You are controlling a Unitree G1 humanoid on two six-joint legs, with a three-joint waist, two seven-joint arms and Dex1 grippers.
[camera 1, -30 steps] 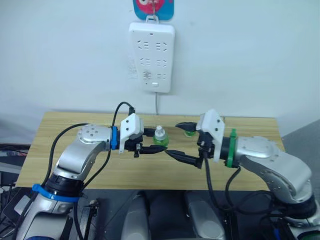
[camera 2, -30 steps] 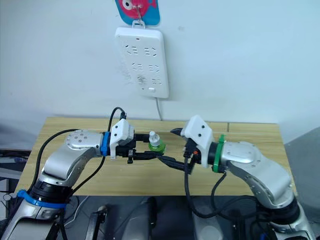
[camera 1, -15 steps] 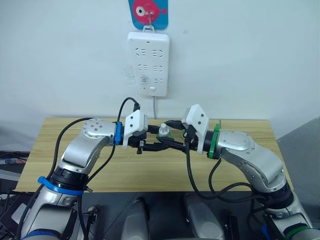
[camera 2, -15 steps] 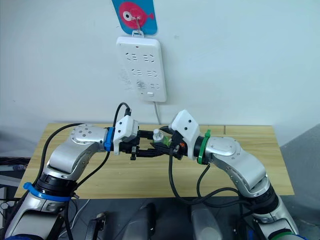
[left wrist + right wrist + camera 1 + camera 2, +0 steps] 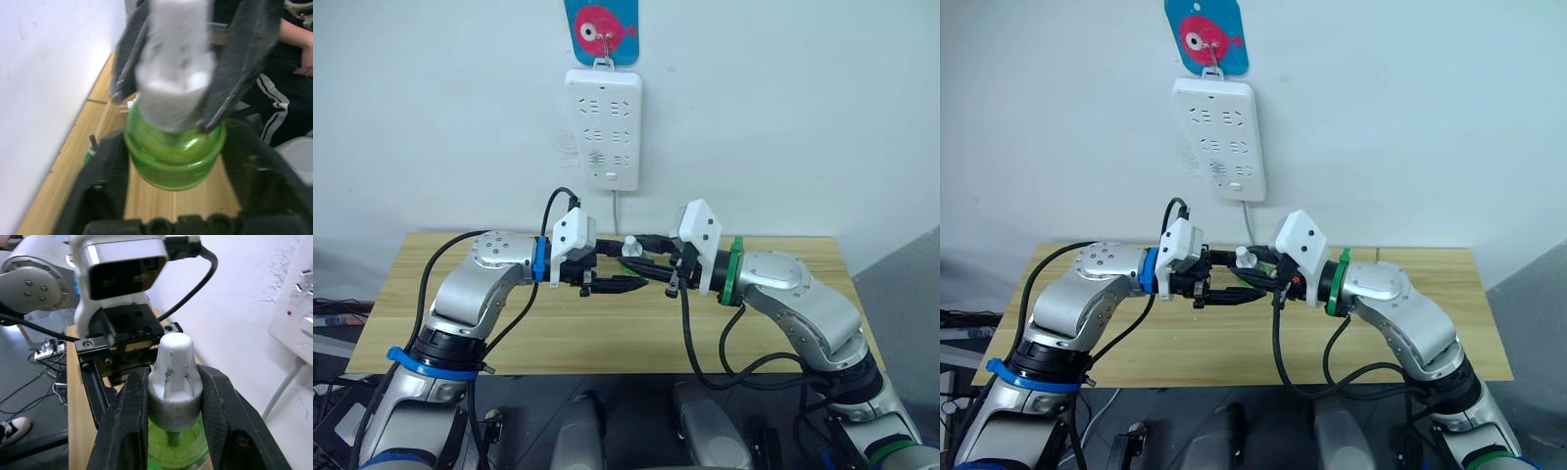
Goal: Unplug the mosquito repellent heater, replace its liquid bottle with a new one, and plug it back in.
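The new one (image 5: 173,156), a small green bottle with a white cap (image 5: 173,367), hangs above the wooden table (image 5: 783,333) between my two grippers. My right gripper (image 5: 173,374) is shut on the white cap. My left gripper (image 5: 176,169) is open, its fingers (image 5: 105,181) standing close on either side of the green body. A dark-necked green liquid bottle (image 5: 91,147) stands on the table near the wall, half hidden behind a left finger. The mosquito repellent heater is mostly hidden.
A white power strip (image 5: 603,129) hangs on the wall under a fish-shaped hook (image 5: 603,22), its cable running down behind the grippers. A person sits beyond the table's far end (image 5: 293,98).
My right gripper has come in from the right, open, and shut on the bottle's white cap. My left gripper's fingers have eased apart around the bottle's body.
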